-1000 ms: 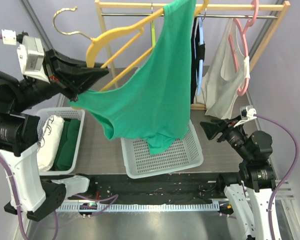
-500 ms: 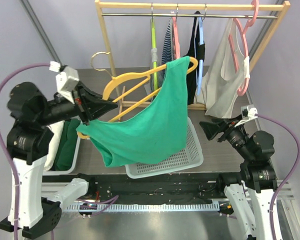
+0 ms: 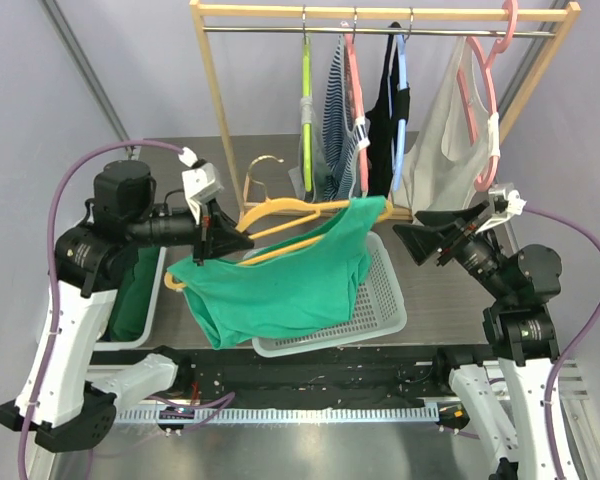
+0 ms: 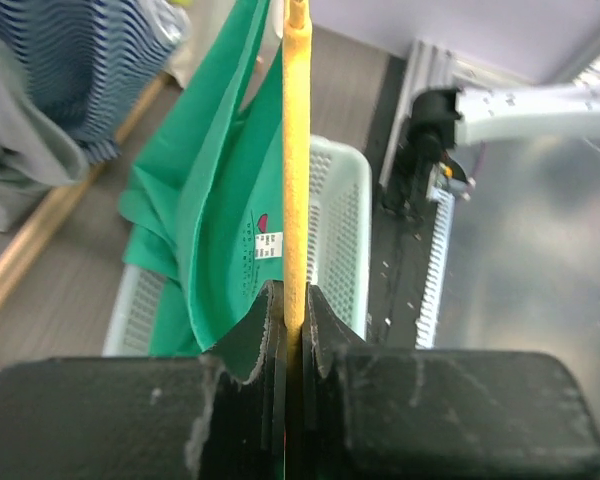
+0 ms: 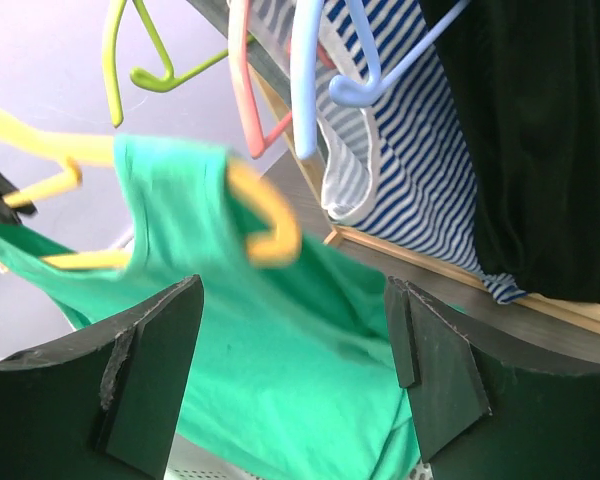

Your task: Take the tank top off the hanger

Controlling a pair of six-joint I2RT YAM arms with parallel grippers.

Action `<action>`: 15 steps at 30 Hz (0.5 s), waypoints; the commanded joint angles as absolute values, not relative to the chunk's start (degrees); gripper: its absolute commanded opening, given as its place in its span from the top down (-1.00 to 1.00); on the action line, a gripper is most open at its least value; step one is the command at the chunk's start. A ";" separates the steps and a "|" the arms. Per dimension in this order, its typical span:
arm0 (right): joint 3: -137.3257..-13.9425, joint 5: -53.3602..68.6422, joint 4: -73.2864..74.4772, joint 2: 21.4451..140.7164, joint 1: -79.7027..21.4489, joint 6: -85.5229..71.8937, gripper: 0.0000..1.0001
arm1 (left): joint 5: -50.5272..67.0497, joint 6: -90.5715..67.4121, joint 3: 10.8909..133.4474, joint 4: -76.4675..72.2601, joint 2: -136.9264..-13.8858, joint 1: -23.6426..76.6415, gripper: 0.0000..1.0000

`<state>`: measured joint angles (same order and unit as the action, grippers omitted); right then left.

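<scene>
A green tank top [image 3: 280, 280] hangs on a yellow hanger [image 3: 280, 212] over the white basket [image 3: 385, 300]. One strap is still round the hanger's right end [image 3: 370, 206]. My left gripper [image 3: 225, 235] is shut on the hanger's bar, which runs up between the jaws in the left wrist view [image 4: 295, 200], with the green cloth [image 4: 215, 200] to its left. My right gripper [image 3: 408, 237] is open, to the right of the top and apart from it. In the right wrist view the top [image 5: 250, 350] and the hanger's end [image 5: 265, 220] lie ahead of its open fingers.
A wooden rack [image 3: 380, 15] at the back holds several hangers with striped [image 3: 335, 110], black [image 3: 385, 100] and grey [image 3: 450, 150] garments. A white bin [image 3: 130, 310] with folded clothes stands at the left, behind my left arm.
My left arm has brought the hanger and tank top straight down, from high at the rack to just over the white basket. My right gripper has risen and turned toward the top.
</scene>
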<state>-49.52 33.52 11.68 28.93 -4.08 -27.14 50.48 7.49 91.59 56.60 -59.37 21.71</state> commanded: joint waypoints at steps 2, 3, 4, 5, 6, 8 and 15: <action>-50.71 39.28 3.70 30.94 -4.39 -30.23 -0.61 | 49.75 12.22 92.90 60.30 -60.47 25.13 0.97; -50.54 39.81 3.60 31.02 -4.39 -30.32 -0.61 | 49.66 12.22 92.99 59.77 -60.56 25.14 0.96; -49.84 40.34 3.60 30.85 -4.48 -30.41 -0.60 | 49.48 12.22 93.25 59.42 -60.90 25.22 0.97; -49.49 41.39 3.60 30.59 -4.48 -30.50 -0.59 | 49.05 12.04 93.51 58.98 -61.43 25.31 0.97; -49.13 41.66 3.95 30.41 -4.48 -30.50 -0.58 | 48.96 12.04 93.78 58.54 -61.78 25.49 0.98; -47.99 41.57 5.44 29.28 -4.40 -30.24 -0.57 | 48.43 11.87 95.09 57.75 -62.83 25.66 0.99; -45.18 41.22 9.31 25.67 -4.48 -30.15 -0.54 | 46.76 12.22 97.73 56.43 -65.82 27.07 1.00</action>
